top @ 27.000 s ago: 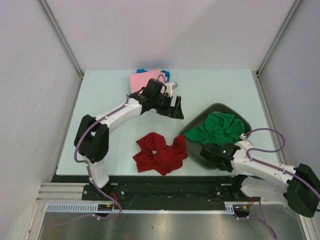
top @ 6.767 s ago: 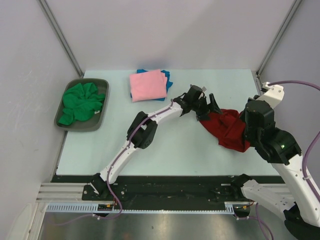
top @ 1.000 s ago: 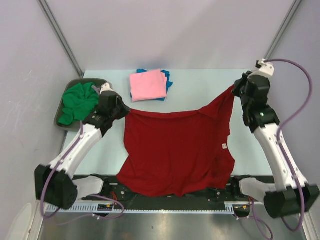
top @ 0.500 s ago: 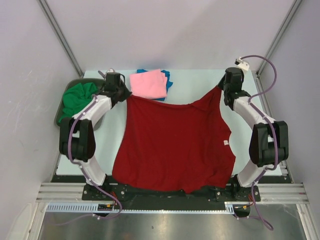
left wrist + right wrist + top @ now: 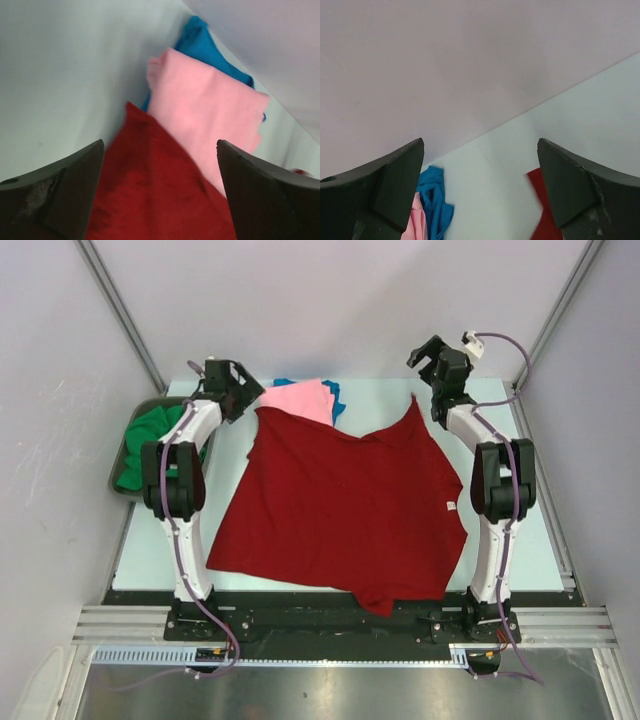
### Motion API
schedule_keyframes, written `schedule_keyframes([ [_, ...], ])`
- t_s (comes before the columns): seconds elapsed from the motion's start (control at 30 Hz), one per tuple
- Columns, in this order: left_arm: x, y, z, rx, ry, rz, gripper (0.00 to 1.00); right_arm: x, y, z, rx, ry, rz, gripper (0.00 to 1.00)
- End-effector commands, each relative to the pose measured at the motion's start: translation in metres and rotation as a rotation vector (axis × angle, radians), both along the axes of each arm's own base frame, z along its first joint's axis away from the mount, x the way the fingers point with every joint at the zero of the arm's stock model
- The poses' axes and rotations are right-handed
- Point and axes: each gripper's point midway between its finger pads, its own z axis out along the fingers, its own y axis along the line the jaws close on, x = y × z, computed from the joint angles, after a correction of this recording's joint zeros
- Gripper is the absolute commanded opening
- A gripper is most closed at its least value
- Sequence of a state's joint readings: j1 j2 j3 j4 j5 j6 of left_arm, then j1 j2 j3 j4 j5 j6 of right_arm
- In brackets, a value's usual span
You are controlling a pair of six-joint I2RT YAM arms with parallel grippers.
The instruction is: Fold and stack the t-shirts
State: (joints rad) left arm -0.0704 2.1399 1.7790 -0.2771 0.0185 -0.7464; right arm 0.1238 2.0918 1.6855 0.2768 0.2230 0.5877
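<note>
My left end effector (image 5: 240,390) and right end effector (image 5: 428,352) are both wide apart, holding nothing. The dark red t-shirt (image 5: 340,510) lies spread mid-counter (image 5: 385,405), its 11 o'clock corner on the pink t-shirt (image 5: 300,398). Tugging there could mess up that pile.

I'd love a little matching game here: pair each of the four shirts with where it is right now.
Shirts: 1 red shirt; 2 pink shirt; 3 blue shirt; 4 green shirt.
Places: A in the tray; B spread out over the table; C folded, lying on another shirt; D under a folded shirt.
Pairs: 1-B, 2-C, 3-D, 4-A.
</note>
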Motion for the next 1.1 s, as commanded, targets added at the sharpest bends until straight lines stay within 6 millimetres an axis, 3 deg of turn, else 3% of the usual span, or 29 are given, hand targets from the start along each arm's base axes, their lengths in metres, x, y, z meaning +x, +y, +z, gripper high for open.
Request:
schedule_keyframes([
  [0.0, 0.003, 0.051, 0.009, -0.121, 0.0, 0.134, 1.0, 0.017, 0.008, -0.005, 0.146, -0.084, 0.041, 1.0],
  [0.03, -0.002, 0.052, 0.014, -0.113, -0.02, 0.14, 1.0, 0.008, 0.004, 0.022, 0.142, -0.154, 0.031, 1.0],
  [0.07, -0.018, 0.052, -0.003, -0.103, 0.016, 0.149, 1.0, 0.001, 0.002, 0.026, 0.128, -0.168, 0.024, 1.0],
  [0.1, -0.023, 0.055, 0.032, -0.091, -0.075, 0.164, 1.0, -0.01, -0.002, 0.006, 0.089, -0.129, 0.015, 1.0],
  [0.13, -0.031, 0.052, 0.035, -0.091, -0.087, 0.168, 1.0, -0.023, -0.004, 0.03, 0.073, -0.159, 0.009, 1.0],
  [0.17, -0.049, 0.05, 0.023, -0.092, -0.05, 0.17, 1.0, -0.033, -0.008, 0.017, 0.029, -0.114, -0.003, 1.0],
  [0.2, -0.059, 0.055, 0.045, -0.075, -0.088, 0.205, 1.0, -0.042, -0.01, 0.023, 0.0, -0.1, -0.006, 1.0],
  [0.23, -0.072, 0.054, 0.039, -0.069, -0.069, 0.2, 1.0, -0.052, -0.011, 0.014, -0.035, -0.028, -0.005, 1.0],
  [0.27, -0.082, 0.053, 0.04, -0.064, -0.055, 0.199, 1.0, -0.067, -0.014, 0.035, -0.058, -0.038, -0.017, 1.0],
  [0.33, -0.106, 0.031, 0.053, -0.043, -0.065, 0.141, 1.0, -0.086, -0.012, 0.023, -0.116, 0.058, 0.014, 1.0],
  [0.37, -0.116, 0.026, 0.051, -0.038, -0.048, 0.122, 1.0, -0.095, -0.008, 0.029, -0.113, 0.07, 0.04, 1.0],
  [0.5, -0.157, -0.008, 0.049, -0.046, -0.014, 0.015, 1.0, -0.113, 0.015, -0.007, 0.002, 0.222, 0.197, 0.99],
  [0.53, -0.17, -0.018, 0.037, -0.041, 0.014, -0.012, 1.0, -0.12, 0.024, -0.02, 0.039, 0.276, 0.24, 1.0],
  [0.57, -0.178, -0.024, 0.045, -0.046, -0.011, -0.027, 1.0, -0.124, 0.038, -0.028, 0.062, 0.305, 0.298, 1.0],
  [0.7, -0.205, -0.06, 0.037, -0.065, -0.002, -0.177, 1.0, -0.133, 0.061, -0.073, 0.146, 0.437, 0.353, 1.0],
  [0.73, -0.212, -0.07, 0.035, -0.054, 0.011, -0.208, 1.0, -0.134, 0.063, -0.093, 0.171, 0.492, 0.358, 0.99],
  [0.83, -0.231, -0.085, 0.02, -0.021, 0.053, -0.268, 1.0, -0.137, 0.073, -0.127, 0.249, 0.575, 0.384, 0.97],
  [0.9, -0.238, -0.089, 0.017, -0.001, 0.04, -0.281, 1.0, -0.135, 0.08, -0.136, 0.272, 0.585, 0.397, 0.96],
  [1.07, -0.253, -0.085, -0.005, 0.015, 0.077, -0.285, 1.0, -0.135, 0.089, -0.171, 0.316, 0.644, 0.399, 0.95],
])
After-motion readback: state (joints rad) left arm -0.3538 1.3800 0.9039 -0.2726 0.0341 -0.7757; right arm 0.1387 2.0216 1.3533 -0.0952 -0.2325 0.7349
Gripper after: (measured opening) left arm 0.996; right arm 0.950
